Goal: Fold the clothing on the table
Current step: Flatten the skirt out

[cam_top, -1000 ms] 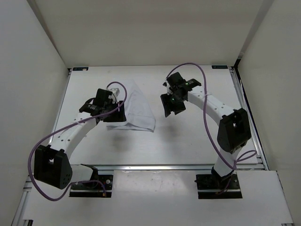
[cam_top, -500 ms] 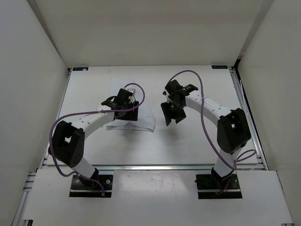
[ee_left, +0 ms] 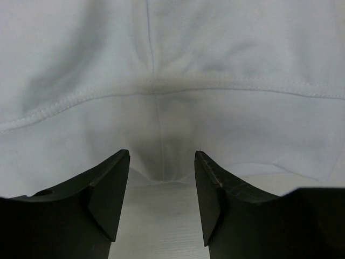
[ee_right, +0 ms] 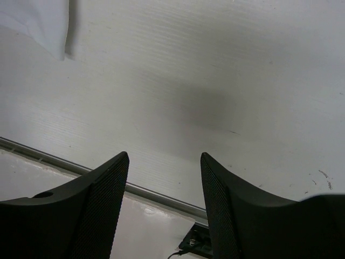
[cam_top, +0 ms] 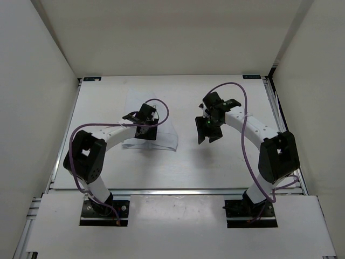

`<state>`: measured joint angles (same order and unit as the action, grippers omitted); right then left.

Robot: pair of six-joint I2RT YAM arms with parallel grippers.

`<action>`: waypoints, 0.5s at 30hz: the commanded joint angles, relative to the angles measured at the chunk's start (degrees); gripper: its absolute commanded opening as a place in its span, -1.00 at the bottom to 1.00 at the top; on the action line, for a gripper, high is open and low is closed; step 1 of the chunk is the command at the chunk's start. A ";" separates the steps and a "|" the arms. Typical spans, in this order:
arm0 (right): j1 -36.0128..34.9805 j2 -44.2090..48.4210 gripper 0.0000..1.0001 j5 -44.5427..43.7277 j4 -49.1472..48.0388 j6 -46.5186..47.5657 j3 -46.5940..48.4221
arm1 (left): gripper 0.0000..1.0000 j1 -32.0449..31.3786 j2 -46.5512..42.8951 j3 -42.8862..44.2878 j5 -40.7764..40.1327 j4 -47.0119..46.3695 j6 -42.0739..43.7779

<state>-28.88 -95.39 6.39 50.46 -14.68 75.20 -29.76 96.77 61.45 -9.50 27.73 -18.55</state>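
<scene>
Two grippers are shown above the table (cam_top: 226,167). The left gripper (ee_left: 161,159) is held low over the stitched hem of the white garment (cam_top: 168,139), jaws apart, nothing clamped. The right gripper (ee_right: 164,159) is held over the table to the garment's right, jaws likewise spread and empty. The garment is laid flat on the table's left half.

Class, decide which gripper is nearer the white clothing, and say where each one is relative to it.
Left. The left gripper is directly over the clothing; the right gripper is above bare table, off to its right.
</scene>
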 commanded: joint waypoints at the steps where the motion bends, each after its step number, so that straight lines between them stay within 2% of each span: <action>1: 0.23 1.79 0.23 0.81 -1.15 -0.44 -0.05 | 0.23 -0.56 -1.23 -0.80 1.06 -2.76 -0.96; 3: 0.05 1.79 0.22 1.25 -1.15 -0.79 -0.40 | 0.18 -0.74 -0.62 -1.16 0.97 -3.38 -0.97; 4: -0.03 1.70 0.22 1.08 -1.06 -0.44 -0.32 | 0.05 -0.74 -0.36 -1.16 0.71 -3.55 -0.62; 6: -0.38 1.44 0.21 1.08 -0.97 -0.71 -0.05 | -0.55 -0.91 0.26 -0.90 1.06 -3.47 -0.35; 8: -0.21 1.53 0.21 0.99 -0.89 -0.44 -0.14 | -0.92 -1.44 0.96 0.07 0.97 -3.03 -0.53; 9: -0.21 1.35 0.21 1.25 -0.97 -0.53 -0.05 | -1.00 -1.53 2.01 1.03 1.06 -2.68 -0.35; 13: 0.41 2.49 0.21 0.47 -1.06 -1.31 -0.49 | -1.00 -3.46 4.21 4.45 -2.98 0.91 1.14; 15: 1.19 3.37 0.22 0.73 -1.67 -0.79 -1.37 | -1.00 -5.48 4.74 9.62 -2.47 3.99 1.58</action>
<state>-28.71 -95.15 6.63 50.06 -14.90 74.91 -32.80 102.13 64.69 -11.16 28.67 -18.04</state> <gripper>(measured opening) 0.606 0.024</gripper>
